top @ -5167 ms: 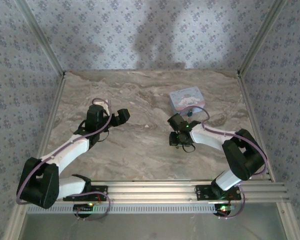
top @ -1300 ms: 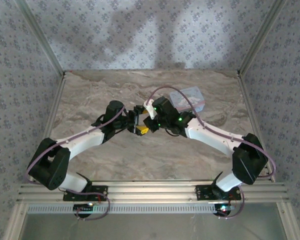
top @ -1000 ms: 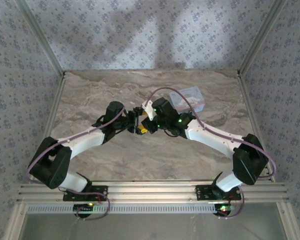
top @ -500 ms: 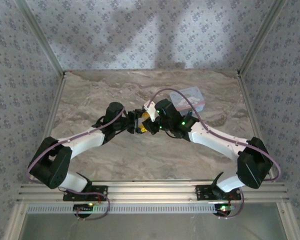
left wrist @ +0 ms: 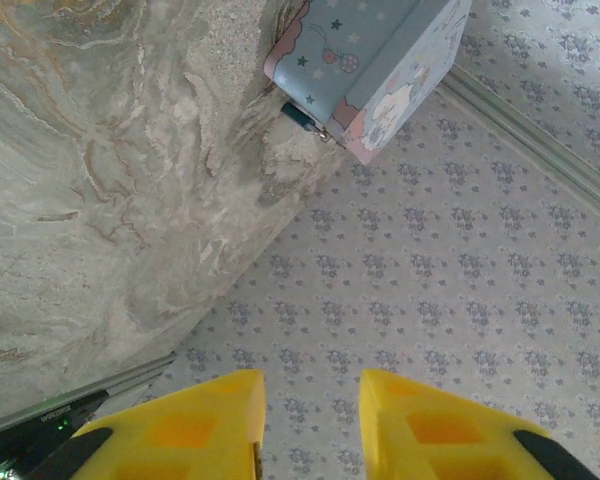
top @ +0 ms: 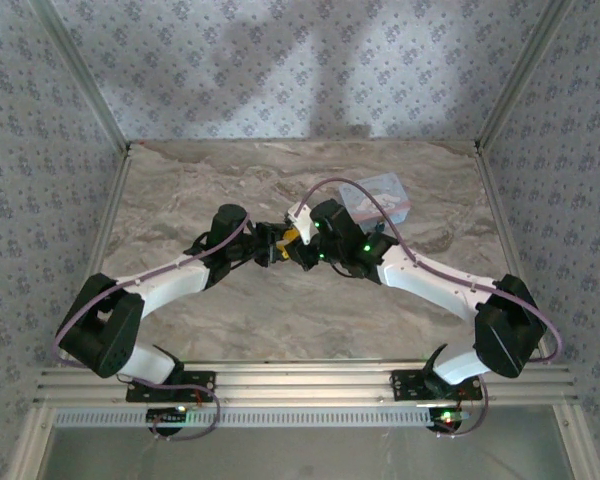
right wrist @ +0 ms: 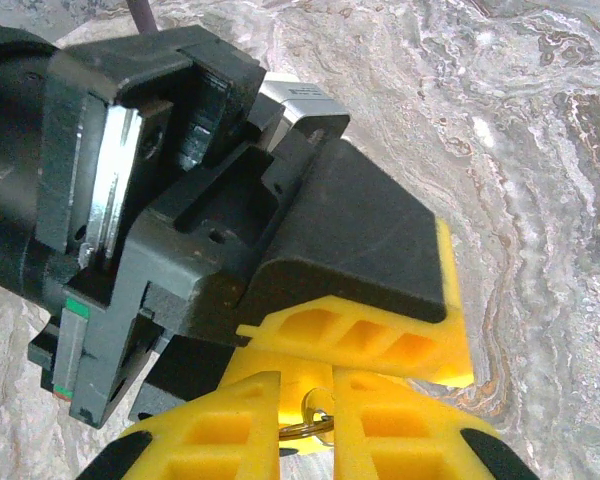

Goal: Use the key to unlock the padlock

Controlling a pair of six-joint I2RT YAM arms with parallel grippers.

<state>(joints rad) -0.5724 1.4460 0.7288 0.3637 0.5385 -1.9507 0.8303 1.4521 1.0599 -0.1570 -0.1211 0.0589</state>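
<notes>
Though tiny beside the tin (left wrist: 365, 45), the padlock (left wrist: 301, 114) shows dark blue.

A robotics lab test cell, by the look of it. The left arm (top: 160, 288) and right arm (top: 430, 285) are bolted to an aluminium rail (top: 310, 385) at the edge of a marble-patterned tabletop (top: 180, 190). Floral-papered panels (top: 280, 70) on aluminium posts (top: 80, 75) box it in.

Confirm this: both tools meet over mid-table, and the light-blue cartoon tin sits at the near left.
One error: the tin sits at the far right of the table, as the top external view shows. The left tool and right tool do meet over mid-table.
</notes>
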